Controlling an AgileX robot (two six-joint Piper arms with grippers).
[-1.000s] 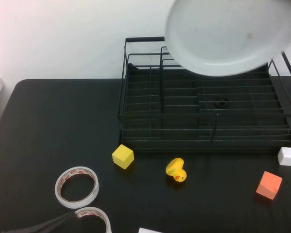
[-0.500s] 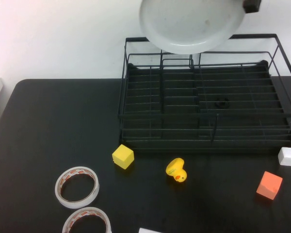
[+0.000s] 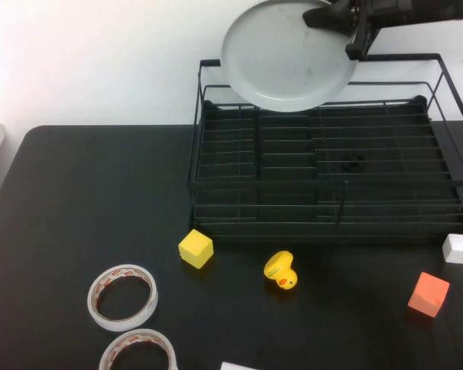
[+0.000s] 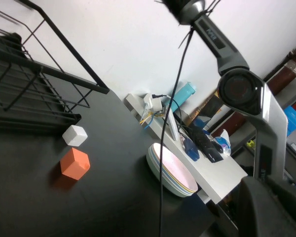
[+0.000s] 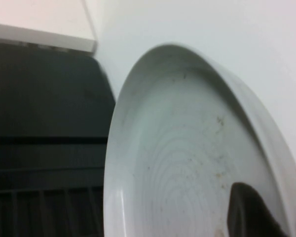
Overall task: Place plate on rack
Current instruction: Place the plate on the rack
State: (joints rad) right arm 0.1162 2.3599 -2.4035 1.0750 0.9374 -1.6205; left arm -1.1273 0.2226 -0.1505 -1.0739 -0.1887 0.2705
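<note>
The pale grey-white plate (image 3: 288,54) hangs tilted in the air over the back left part of the black wire rack (image 3: 328,166). My right gripper (image 3: 347,27) is shut on the plate's right rim, above the rack's back rail. In the right wrist view the plate (image 5: 187,168) fills about half the frame, with one dark fingertip (image 5: 249,210) lying on its inner face. My left gripper is out of the high view; the left wrist view shows only a dark part of it (image 4: 271,207), and the rack's end (image 4: 24,74).
In front of the rack lie a yellow block (image 3: 195,248), a yellow duck (image 3: 280,270), a white block (image 3: 459,247) and an orange block (image 3: 428,294). Two clear tape rings (image 3: 123,296) lie front left. Stacked dishes (image 4: 170,170) sit on the table, near its right edge.
The plate has moved left and away from the camera, then lower toward the rack's back left. The right arm now shows at the top right.
</note>
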